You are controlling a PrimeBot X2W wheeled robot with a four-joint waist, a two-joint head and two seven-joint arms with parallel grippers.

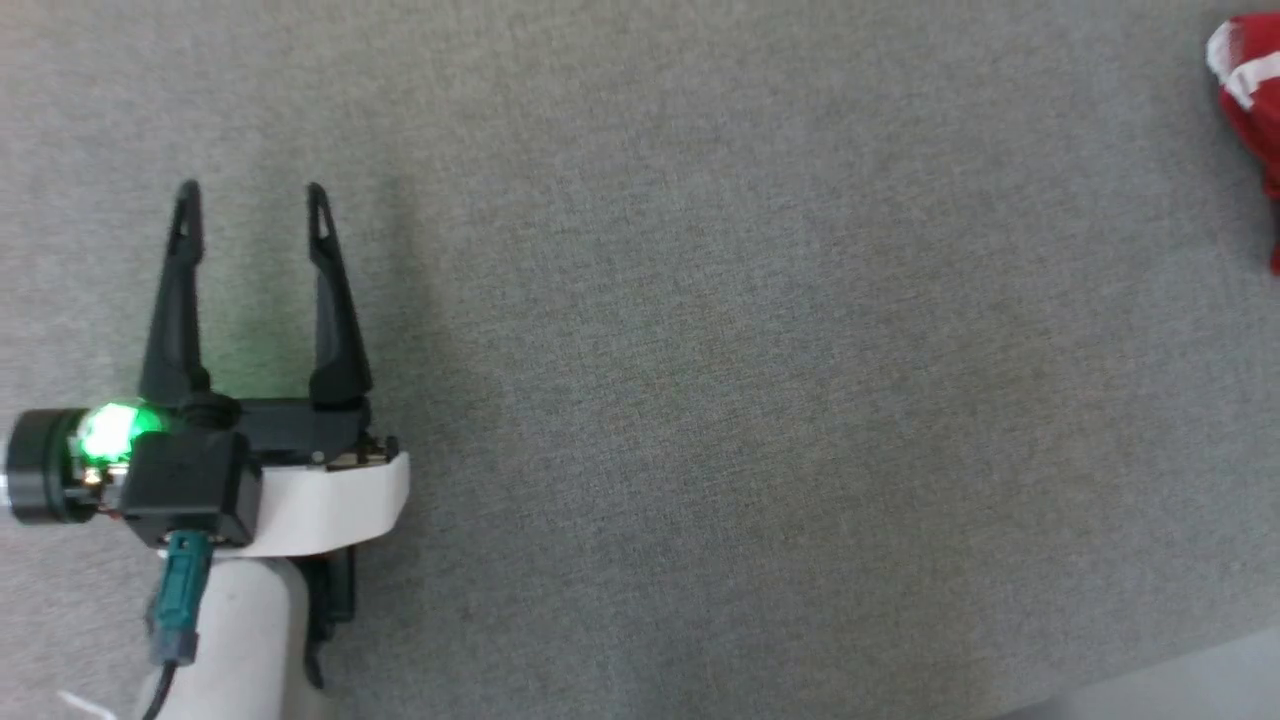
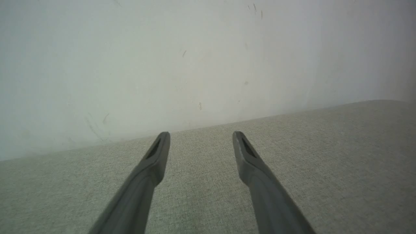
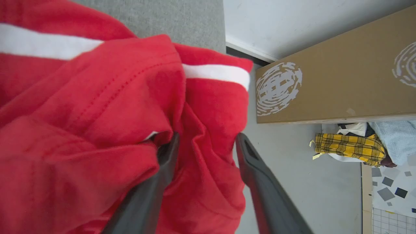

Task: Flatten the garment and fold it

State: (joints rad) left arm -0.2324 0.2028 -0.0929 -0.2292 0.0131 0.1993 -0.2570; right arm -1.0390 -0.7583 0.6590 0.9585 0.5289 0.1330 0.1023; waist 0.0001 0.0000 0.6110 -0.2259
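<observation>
Over the near left of the grey cloth-covered counter (image 1: 700, 400) the left hand (image 1: 253, 192) hovers with its fingers spread wide and nothing between them, pointing toward the far edge and the pale wall. Most of the counter's middle lies between it and the garment (image 1: 1250, 110), which sits bunched at the far right edge, well apart from that hand. The right hand (image 3: 208, 136) is right at the garment: its fingers stand apart with a loose red fold between them, not pinched as far as I can tell. The cloth is too crumpled to show a long axis. In my judgement the right arm is far nearer, and the garment must come leftward before flattening.
</observation>
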